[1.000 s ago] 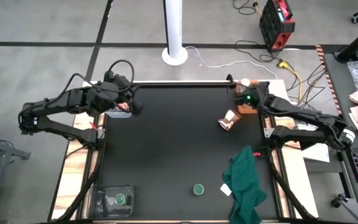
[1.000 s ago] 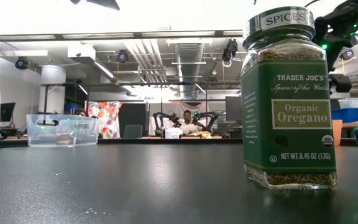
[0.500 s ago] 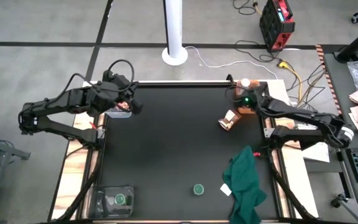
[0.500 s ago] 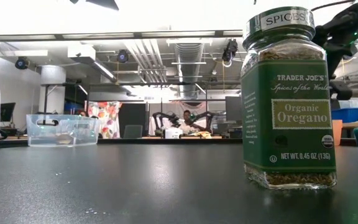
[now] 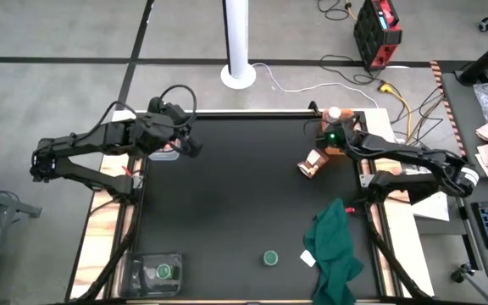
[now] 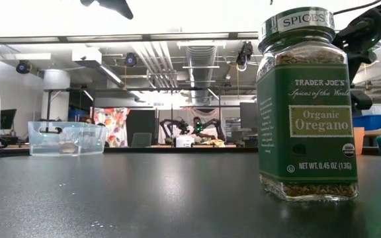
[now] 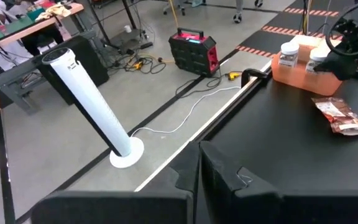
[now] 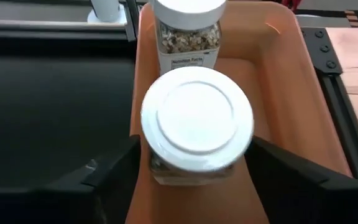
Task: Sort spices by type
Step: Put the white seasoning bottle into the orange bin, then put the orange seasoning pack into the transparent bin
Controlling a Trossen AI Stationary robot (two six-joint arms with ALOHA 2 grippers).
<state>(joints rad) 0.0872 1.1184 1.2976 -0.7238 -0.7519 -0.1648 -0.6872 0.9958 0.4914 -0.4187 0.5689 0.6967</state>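
Two clear jars with white caps stand upright in an orange bin at the table's far right. My right gripper is open over the bin, slanting down, one finger on either side of the nearer jar with small gaps to its glass. The other jar stands just beyond. A copper foil packet lies flat beside the bin. One green-lidded jar stands near the front edge. Another sits in a clear tub. My left gripper is shut and holds nothing, raised over the far left.
A dark green cloth lies crumpled at the near right, with a white paper scrap beside it. A clear tub stands at the near left corner. Another clear tub with something brownish inside stands at the far left.
My right gripper has sunk a little toward the orange bin.
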